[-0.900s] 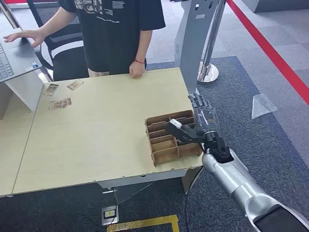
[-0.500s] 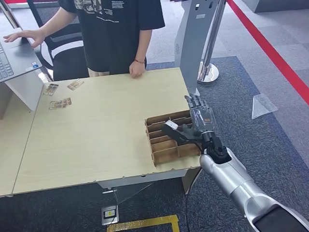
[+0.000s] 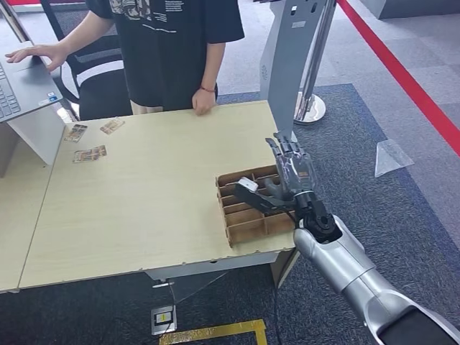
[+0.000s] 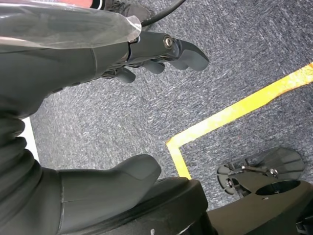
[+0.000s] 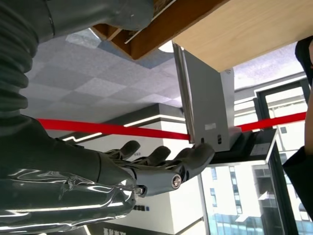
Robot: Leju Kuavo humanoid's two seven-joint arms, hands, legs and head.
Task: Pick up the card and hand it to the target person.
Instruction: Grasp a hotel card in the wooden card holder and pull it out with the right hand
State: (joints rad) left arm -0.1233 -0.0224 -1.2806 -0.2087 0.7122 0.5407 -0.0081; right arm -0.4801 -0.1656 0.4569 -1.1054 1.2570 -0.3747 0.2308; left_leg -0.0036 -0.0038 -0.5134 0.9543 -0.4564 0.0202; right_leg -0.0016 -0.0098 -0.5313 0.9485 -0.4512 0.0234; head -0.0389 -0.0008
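Four cards lie at the table's far left: one (image 3: 76, 133), one (image 3: 111, 126) and an overlapping pair. The person (image 3: 173, 50) in a black shirt stands at the far edge, one fist resting on the table and the other hand on a laptop. My right hand (image 3: 282, 183) hovers over the right part of the brown cardboard divider tray (image 3: 244, 215), fingers straight and spread, thumb reaching across the slots, nothing held. The right wrist view shows those straight fingers (image 5: 162, 169) beside the tray's edge (image 5: 162, 29). My left hand (image 4: 66, 63) hangs over the carpet, fingers apart and empty.
A laptop (image 3: 19, 83) on a raised stand sits at the far left. A grey kiosk post (image 3: 287, 57) and its metal base (image 3: 310, 108) stand just beyond the table's right corner. A red line (image 3: 412, 86) crosses the carpet on the right. Yellow tape (image 4: 229, 115) marks the floor below.
My right hand has moved left and a little away from me over the tray, the thumb now reaching further across the slots. The person and the cards have not moved.
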